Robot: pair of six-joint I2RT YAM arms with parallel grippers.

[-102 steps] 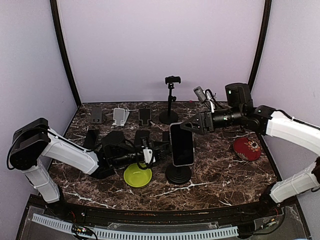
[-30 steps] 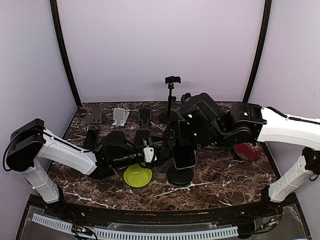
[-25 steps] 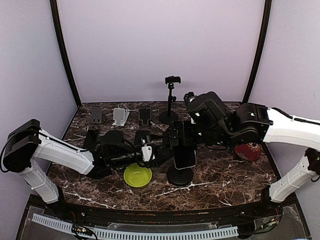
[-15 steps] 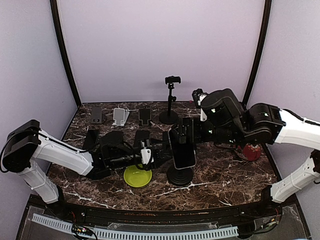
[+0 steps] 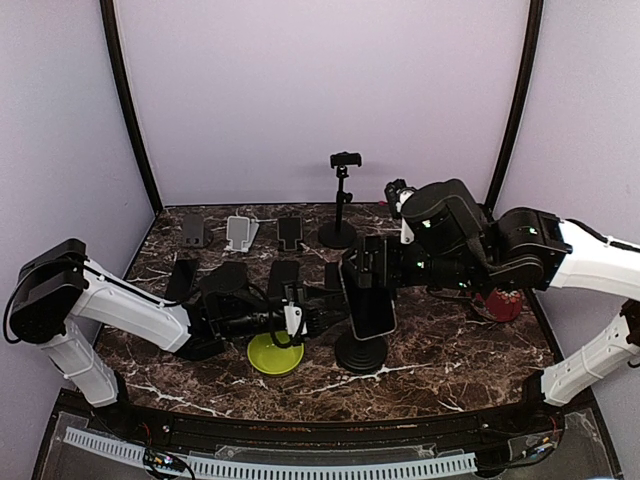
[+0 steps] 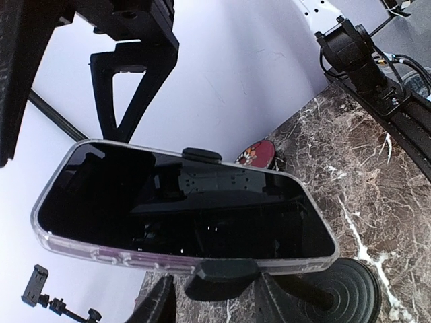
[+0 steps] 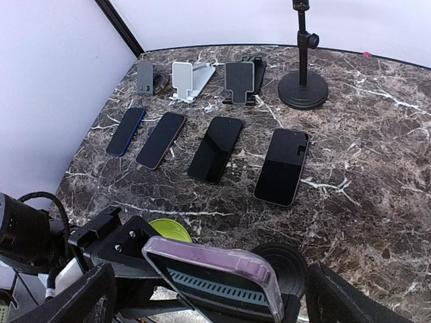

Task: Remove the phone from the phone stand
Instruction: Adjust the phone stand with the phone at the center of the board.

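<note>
The phone (image 5: 369,300), black-screened in a clear purplish case, stands tilted in the clamp of a black phone stand with a round base (image 5: 359,353). My left gripper (image 5: 322,308) reaches in low from the left. In the left wrist view the left gripper (image 6: 215,291) is open, its fingers either side of the stand's lower clamp (image 6: 222,271) under the phone (image 6: 182,208). My right gripper (image 5: 362,270) hovers over the phone's top end. In the right wrist view the right gripper (image 7: 212,286) is open, its fingers wide on both sides of the phone (image 7: 215,264).
Several phones (image 7: 215,149) lie flat on the marble behind the stand. Small stands (image 7: 185,79) and a tall tripod holder (image 7: 303,81) line the back. A green bowl (image 5: 272,353) sits under my left wrist. A red dish (image 5: 497,300) lies at the right.
My right arm has swung in from the back right to above the phone, then shifted slightly right. The phone now leans a little more. My left gripper edged closer to the stand.
</note>
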